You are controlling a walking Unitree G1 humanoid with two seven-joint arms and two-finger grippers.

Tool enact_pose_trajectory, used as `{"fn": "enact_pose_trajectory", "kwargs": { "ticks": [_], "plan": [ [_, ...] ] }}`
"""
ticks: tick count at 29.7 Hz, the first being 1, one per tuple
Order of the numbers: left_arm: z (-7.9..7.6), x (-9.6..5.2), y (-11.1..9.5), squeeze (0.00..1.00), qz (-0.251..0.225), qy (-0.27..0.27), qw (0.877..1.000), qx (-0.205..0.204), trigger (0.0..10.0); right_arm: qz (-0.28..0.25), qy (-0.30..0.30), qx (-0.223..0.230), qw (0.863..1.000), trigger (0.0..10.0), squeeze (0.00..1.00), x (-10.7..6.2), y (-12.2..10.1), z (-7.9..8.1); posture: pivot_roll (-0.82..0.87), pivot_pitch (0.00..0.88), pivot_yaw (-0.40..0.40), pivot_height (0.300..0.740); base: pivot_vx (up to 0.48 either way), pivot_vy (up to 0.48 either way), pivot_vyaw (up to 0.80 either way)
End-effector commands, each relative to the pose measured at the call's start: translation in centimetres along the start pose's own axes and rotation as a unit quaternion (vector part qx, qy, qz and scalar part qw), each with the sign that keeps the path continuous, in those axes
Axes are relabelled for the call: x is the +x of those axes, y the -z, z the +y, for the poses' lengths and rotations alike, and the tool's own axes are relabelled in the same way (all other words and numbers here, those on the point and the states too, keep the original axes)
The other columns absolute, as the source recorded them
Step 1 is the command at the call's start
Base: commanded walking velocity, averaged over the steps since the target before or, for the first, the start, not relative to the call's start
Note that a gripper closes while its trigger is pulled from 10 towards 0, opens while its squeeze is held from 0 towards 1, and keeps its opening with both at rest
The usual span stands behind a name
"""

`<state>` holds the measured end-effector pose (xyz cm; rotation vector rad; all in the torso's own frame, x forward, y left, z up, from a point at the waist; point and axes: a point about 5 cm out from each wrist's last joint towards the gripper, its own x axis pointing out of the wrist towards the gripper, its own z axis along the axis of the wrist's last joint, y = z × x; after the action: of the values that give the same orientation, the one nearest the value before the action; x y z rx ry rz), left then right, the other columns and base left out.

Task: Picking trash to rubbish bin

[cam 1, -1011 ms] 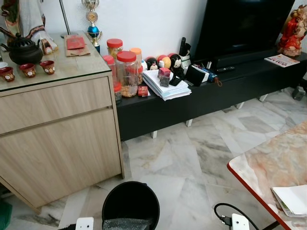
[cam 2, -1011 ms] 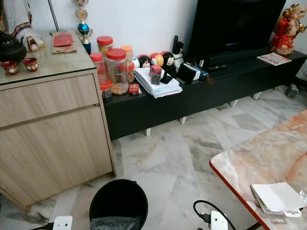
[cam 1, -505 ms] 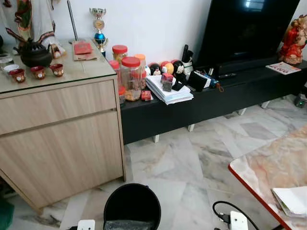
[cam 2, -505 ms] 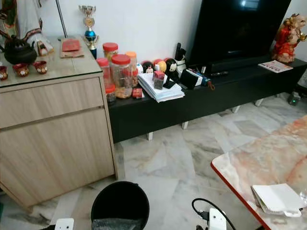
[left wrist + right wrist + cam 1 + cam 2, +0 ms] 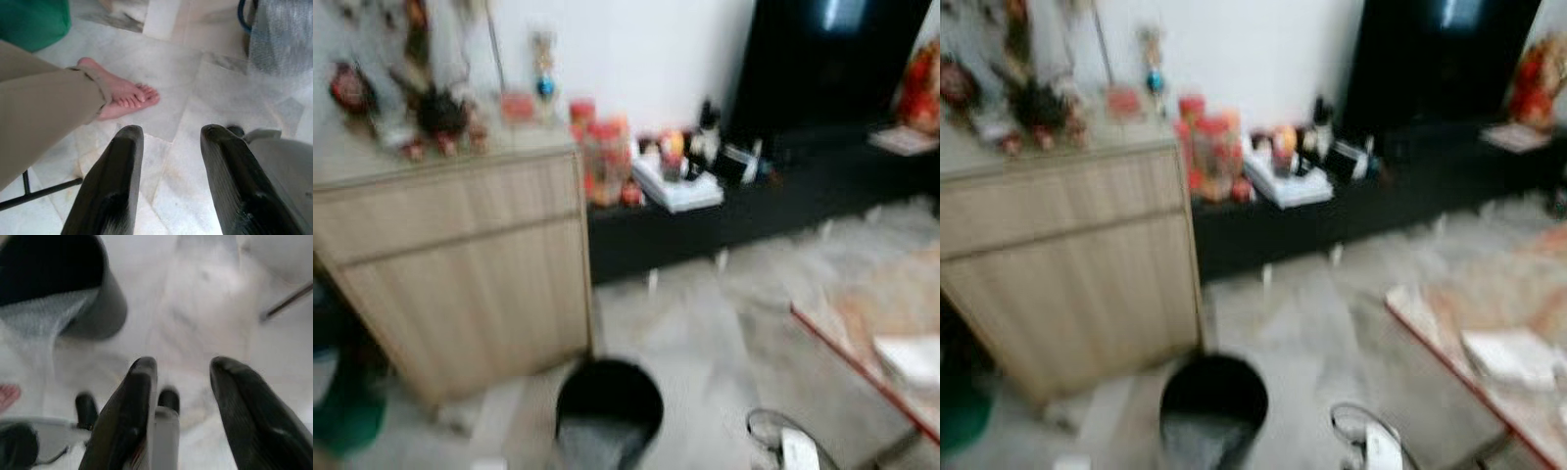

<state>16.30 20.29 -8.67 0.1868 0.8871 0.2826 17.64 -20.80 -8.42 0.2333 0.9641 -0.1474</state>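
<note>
The eye views are blurred. A black round rubbish bin (image 5: 609,403) stands on the marble floor just ahead of me, in front of the wooden cabinet's corner, with a grey crinkled sheet (image 5: 590,443) inside it. In the right wrist view the bin (image 5: 58,289) lies just beyond my right gripper (image 5: 183,366), which hangs open and empty over the floor. My left gripper (image 5: 171,132) is also open, with bare floor between its fingers. Beyond it is the grey sheet (image 5: 283,34).
A person's bare foot (image 5: 124,98) and tan trouser leg (image 5: 44,93) are close to my left gripper. A wooden cabinet (image 5: 460,264) stands on the left and a black TV bench (image 5: 783,196) behind. A red-edged marble table (image 5: 876,328) with white paper (image 5: 911,357) is on the right.
The whole eye view has shifted and blurred, so the camera is moving. The bin and furniture keep their places relative to each other.
</note>
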Motion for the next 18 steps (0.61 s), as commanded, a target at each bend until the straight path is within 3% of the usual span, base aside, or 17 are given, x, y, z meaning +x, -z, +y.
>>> {"fn": "enact_pose_trajectory", "kwargs": {
  "ticks": [1,18],
  "plan": [
    [-0.65,-0.02,-0.35,0.0,-0.005,0.011,1.0,0.007,10.0,-0.004,0.01,0.0,1.0,10.0,0.0,-0.07,-0.32,-0.59,-0.05,0.021,-0.071,0.74,-0.251,0.0,0.0],
    [-0.78,-0.02,-0.41,0.0,-0.005,0.014,1.0,0.008,10.0,-0.001,0.015,0.003,1.0,10.0,0.0,-0.15,0.02,-0.8,-0.05,0.033,-0.069,0.74,-0.247,0.0,0.0]
  ]
}}
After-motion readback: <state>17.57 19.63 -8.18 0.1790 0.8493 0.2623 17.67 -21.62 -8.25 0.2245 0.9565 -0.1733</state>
